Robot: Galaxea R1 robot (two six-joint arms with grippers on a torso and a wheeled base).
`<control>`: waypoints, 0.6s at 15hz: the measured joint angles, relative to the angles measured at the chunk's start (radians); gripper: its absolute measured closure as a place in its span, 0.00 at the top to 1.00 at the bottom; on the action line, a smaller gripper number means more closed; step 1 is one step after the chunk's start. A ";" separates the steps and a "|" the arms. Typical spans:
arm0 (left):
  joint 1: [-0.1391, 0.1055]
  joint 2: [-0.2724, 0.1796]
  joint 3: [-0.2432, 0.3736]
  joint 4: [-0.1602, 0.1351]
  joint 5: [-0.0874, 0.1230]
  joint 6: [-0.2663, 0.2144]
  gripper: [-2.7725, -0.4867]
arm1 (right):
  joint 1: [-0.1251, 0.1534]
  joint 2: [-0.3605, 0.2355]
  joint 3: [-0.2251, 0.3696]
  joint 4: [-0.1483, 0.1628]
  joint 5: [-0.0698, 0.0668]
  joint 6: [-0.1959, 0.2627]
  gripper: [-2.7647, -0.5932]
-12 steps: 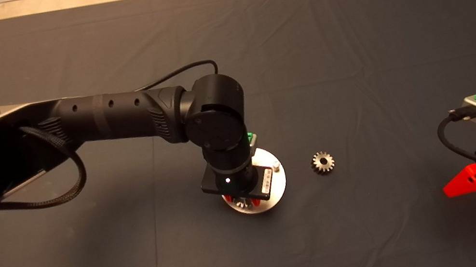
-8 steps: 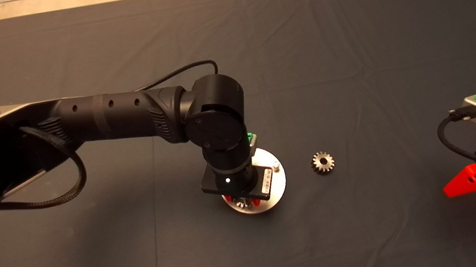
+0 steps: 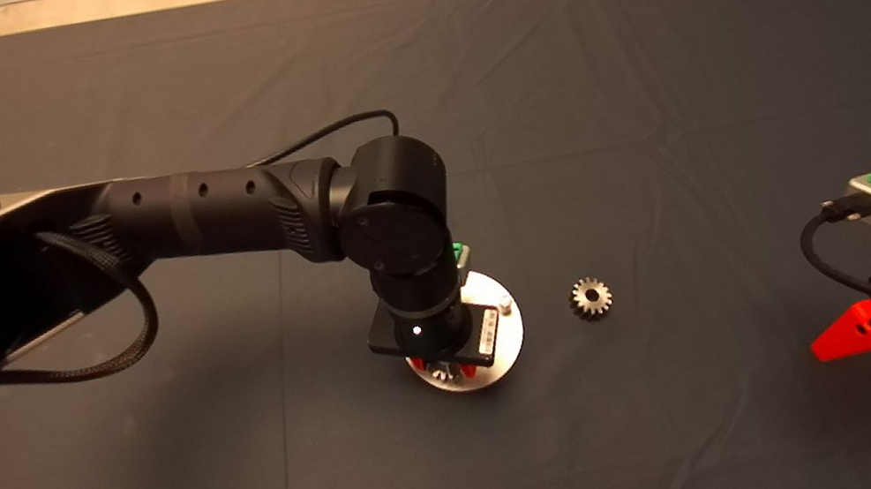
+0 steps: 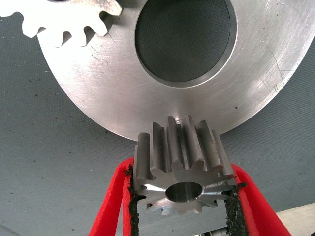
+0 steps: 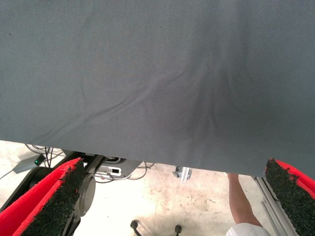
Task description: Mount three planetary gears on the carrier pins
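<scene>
Left arm [image 3: 407, 285] hides most of disc [image 3: 508, 348]; pins under it unseen.

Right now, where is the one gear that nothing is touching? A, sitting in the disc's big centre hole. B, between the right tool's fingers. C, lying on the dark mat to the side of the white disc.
C: the loose gear lies flat on the mat, apart from the white disc, with neither tool near it.

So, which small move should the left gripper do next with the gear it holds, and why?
Probably lower it onto the pin, if one sits underneath. The left gripper is shut on a small silvery metal toothed gear over the edge of the flat round metal disc, which already bears another gear. The pin beneath is hidden, so ease down gently.
</scene>
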State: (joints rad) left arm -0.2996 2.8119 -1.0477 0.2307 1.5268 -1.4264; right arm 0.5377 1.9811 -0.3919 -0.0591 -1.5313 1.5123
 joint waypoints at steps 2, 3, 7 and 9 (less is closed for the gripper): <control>0.000 0.000 0.000 0.000 0.000 0.000 0.15 | 0.000 0.000 0.000 0.000 0.000 0.000 0.99; 0.000 0.000 0.000 0.000 0.000 0.000 0.15 | 0.000 0.000 0.000 0.000 0.000 0.000 0.99; 0.000 -0.003 0.004 -0.002 0.000 0.001 0.15 | 0.000 0.000 0.000 0.000 0.000 0.000 0.99; 0.000 -0.006 0.004 -0.004 0.000 0.001 0.15 | 0.000 0.000 0.000 0.000 0.000 0.000 0.99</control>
State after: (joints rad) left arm -0.2992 2.8057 -1.0434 0.2271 1.5268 -1.4257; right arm 0.5372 1.9811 -0.3919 -0.0591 -1.5309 1.5123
